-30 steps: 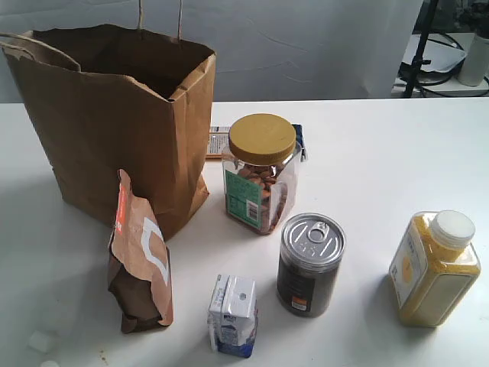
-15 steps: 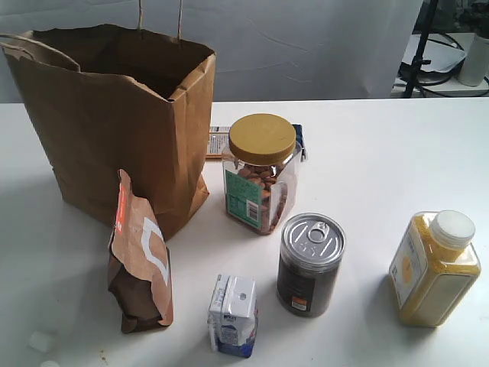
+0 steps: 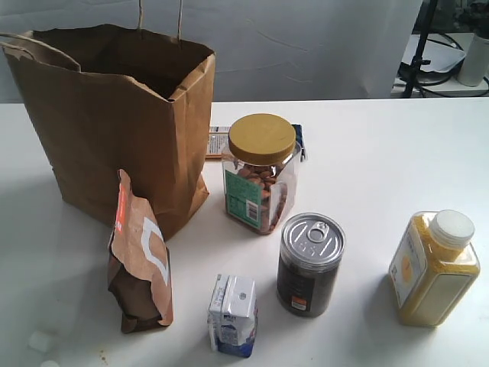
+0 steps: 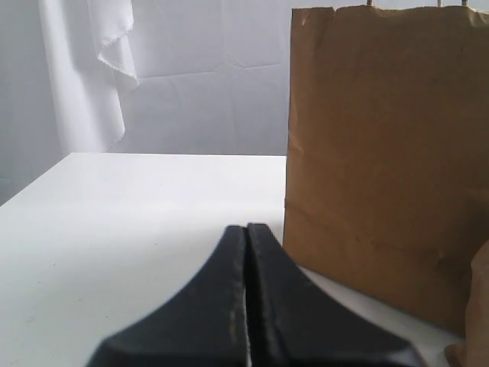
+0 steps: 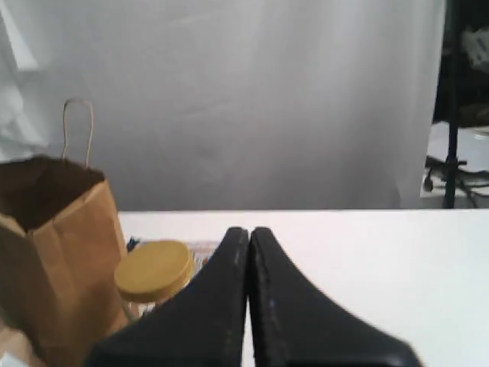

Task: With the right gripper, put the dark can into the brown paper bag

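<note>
the dark can stands untouched on the table; bag open; your right gripper is pressed together, empty; everything remains to do.

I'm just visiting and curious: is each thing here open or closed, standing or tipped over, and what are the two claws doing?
Paper bag: upright, mouth open.
Dark can: upright, lid sealed, not held.
Nut jar: upright, yellow lid on.
Yellow bottle: upright, white cap on.
Small carton: upright, closed.
Brown pouch: standing, top folded.
Left gripper: shut, empty.
Right gripper: shut, empty.
</note>
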Robot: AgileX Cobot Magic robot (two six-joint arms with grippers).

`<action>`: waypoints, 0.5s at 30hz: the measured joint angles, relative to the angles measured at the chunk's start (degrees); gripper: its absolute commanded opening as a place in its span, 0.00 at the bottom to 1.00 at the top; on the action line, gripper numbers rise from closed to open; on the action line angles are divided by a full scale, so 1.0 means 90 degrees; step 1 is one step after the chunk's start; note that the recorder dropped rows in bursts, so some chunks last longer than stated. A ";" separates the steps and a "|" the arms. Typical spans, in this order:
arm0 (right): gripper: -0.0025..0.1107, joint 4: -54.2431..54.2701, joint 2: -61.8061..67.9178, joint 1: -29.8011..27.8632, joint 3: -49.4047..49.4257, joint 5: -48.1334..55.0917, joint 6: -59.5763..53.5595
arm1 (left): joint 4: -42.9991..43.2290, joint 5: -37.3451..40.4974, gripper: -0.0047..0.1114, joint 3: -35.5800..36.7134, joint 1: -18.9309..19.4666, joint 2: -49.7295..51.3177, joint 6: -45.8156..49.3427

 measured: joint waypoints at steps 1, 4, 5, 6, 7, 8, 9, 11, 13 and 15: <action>0.02 -0.0154 0.0545 0.0299 -0.0423 0.0408 -0.0053 | 0.0000 0.0000 0.04 0.0000 0.0000 0.0000 0.0000; 0.02 -0.0581 0.1858 0.1152 -0.1410 0.1499 -0.0092 | 0.0000 0.0000 0.04 0.0000 0.0000 0.0000 0.0000; 0.02 -0.0685 0.2157 0.1372 -0.1636 0.1738 -0.0073 | 0.0000 0.0000 0.04 0.0000 0.0000 0.0000 0.0000; 0.02 -0.0766 0.2397 0.1585 -0.1815 0.1927 -0.0062 | 0.0000 0.0000 0.04 0.0000 0.0000 0.0000 0.0000; 0.05 -0.0893 0.2767 0.1787 -0.2094 0.2222 -0.0016 | 0.0000 0.0000 0.04 0.0000 0.0000 0.0000 0.0000; 0.11 -0.1047 0.3355 0.2111 -0.2517 0.2644 0.0061 | 0.0000 0.0000 0.04 0.0000 0.0000 0.0000 0.0000; 0.23 -0.1132 0.3697 0.2279 -0.2749 0.2964 0.0104 | 0.0000 0.0000 0.04 0.0000 0.0000 0.0000 0.0000; 0.56 -0.1170 0.4653 0.2504 -0.3382 0.3623 0.0166 | 0.0000 0.0000 0.04 0.0000 0.0000 0.0000 0.0000; 0.81 -0.1136 0.5343 0.2551 -0.3798 0.4100 0.0270 | 0.0000 0.0000 0.04 0.0000 0.0000 0.0000 0.0000; 0.90 -0.1136 0.5925 0.2551 -0.4025 0.4373 0.0537 | 0.0000 0.0000 0.04 0.0000 0.0000 0.0000 0.0000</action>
